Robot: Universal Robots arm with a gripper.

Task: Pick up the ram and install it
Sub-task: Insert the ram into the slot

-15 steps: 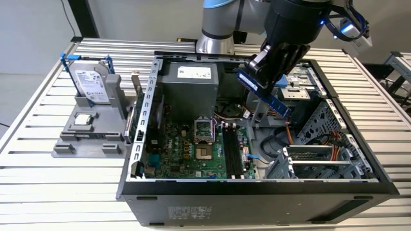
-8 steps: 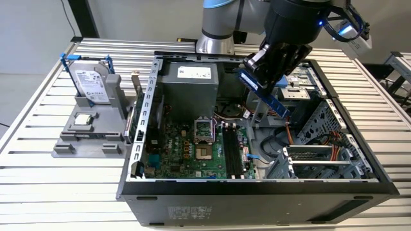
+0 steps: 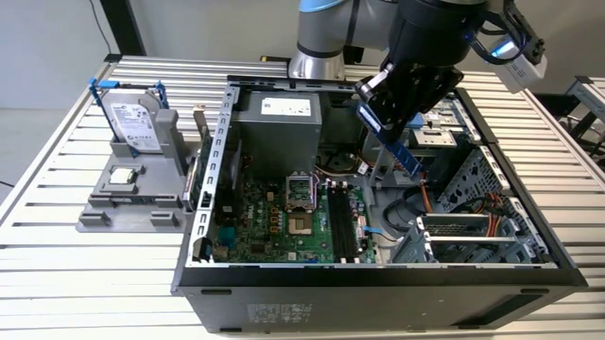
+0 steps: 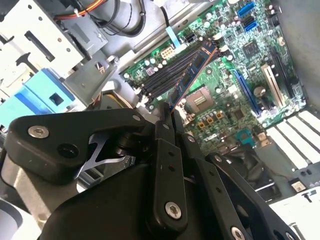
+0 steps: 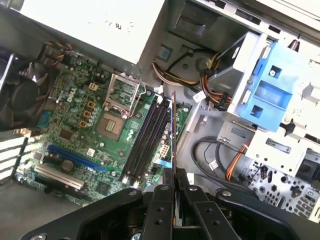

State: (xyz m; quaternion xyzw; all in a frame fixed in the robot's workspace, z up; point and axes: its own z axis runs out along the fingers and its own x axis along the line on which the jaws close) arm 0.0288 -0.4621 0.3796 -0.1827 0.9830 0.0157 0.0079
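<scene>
Jaws clamped on the ram (image 3: 401,150), the gripper (image 3: 383,117) holds it tilted above the open case's memory slots (image 3: 342,227), mid-carry and not yet seated; installing likely demands squaring its edge to a slot.

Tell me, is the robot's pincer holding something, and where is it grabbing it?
Yes. The pincer is shut on the ram, pinching it near its middle; the rest sticks out above the motherboard.
</scene>
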